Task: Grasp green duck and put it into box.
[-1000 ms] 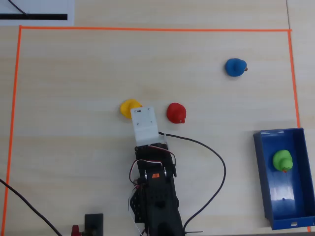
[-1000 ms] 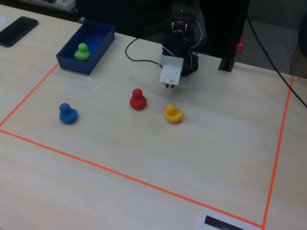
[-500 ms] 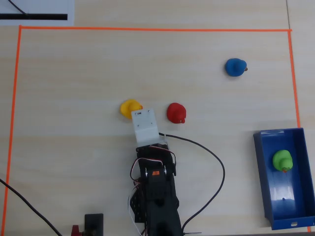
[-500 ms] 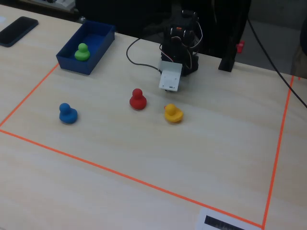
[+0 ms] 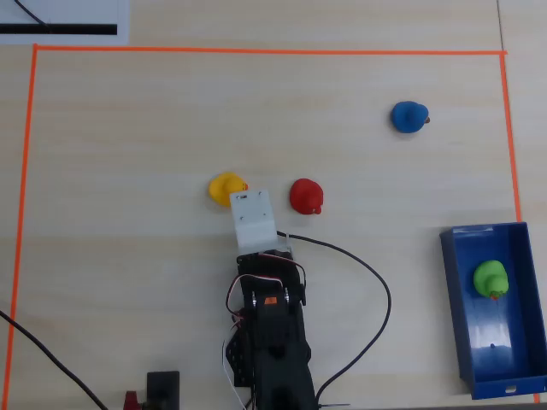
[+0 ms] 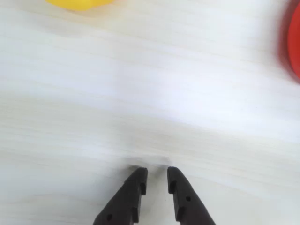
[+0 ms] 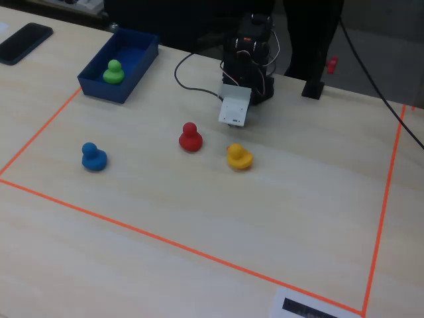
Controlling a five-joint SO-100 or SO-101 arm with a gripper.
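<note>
From above, an orange tape line (image 5: 256, 51) frames the pale wooden table (image 5: 128, 128). Farthest left inside it sits the yellow duck (image 5: 226, 187), right up against the white wrist block of the arm (image 5: 269, 342), which reaches in from the bottom edge with its black cable (image 5: 376, 290) looping off to the right. Just right of the wrist block is the red duck (image 5: 305, 196), close to it but apart. Further right and higher up, well away from the others, stands the blue duck (image 5: 408, 117). At the far right edge lies the blue box (image 5: 466, 316), and the green duck (image 5: 491, 278) sits inside it, on the floor of the upper half, clear of the walls as far as I can see.

From the wrist, the gripper (image 6: 157, 176) pokes in from the bottom, its two dark fingers (image 6: 136, 183) nearly together with only a narrow slit between them, holding nothing, bare table underneath. The yellow duck (image 6: 77, 3) peeks in at the top left and the red duck (image 6: 295, 42) at the right edge.

From the side camera, the green duck (image 7: 113, 71) is upright in the box (image 7: 99, 89) at upper left; a dark phone (image 7: 25, 41) lies beyond it.
</note>
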